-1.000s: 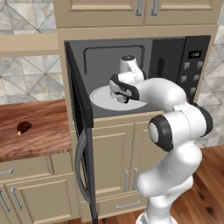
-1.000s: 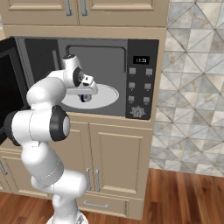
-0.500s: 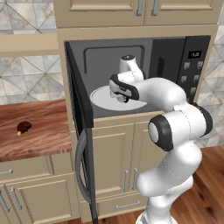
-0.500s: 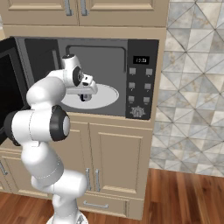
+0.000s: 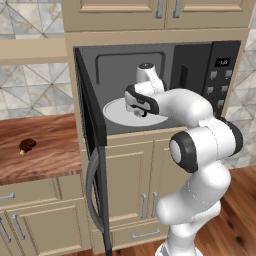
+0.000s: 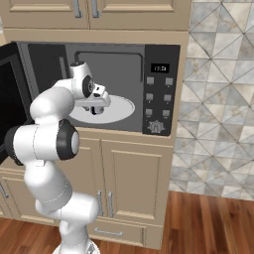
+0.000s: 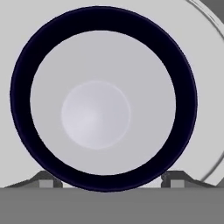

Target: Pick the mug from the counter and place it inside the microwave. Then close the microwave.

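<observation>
inside the microwave (image 5: 200,65), the mug (image 7: 103,98) is sitting upright on the turntable plate (image 6: 121,106), and the gripper (image 7: 107,181) is hanging directly above it, fingertips (image 7: 46,180) spread just outside its dark rim.

Mug (image 7: 96,113) handle hidden; fingers (image 7: 175,180) mostly cut off.

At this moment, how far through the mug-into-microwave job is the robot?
Done: the mug sits on the white turntable plate inside the microwave, seen from straight above in the hand view. In hand: the gripper hangs over it, jaws spread either side of the rim. Left: pull the arm out and shut the door, which stands wide open.
</observation>
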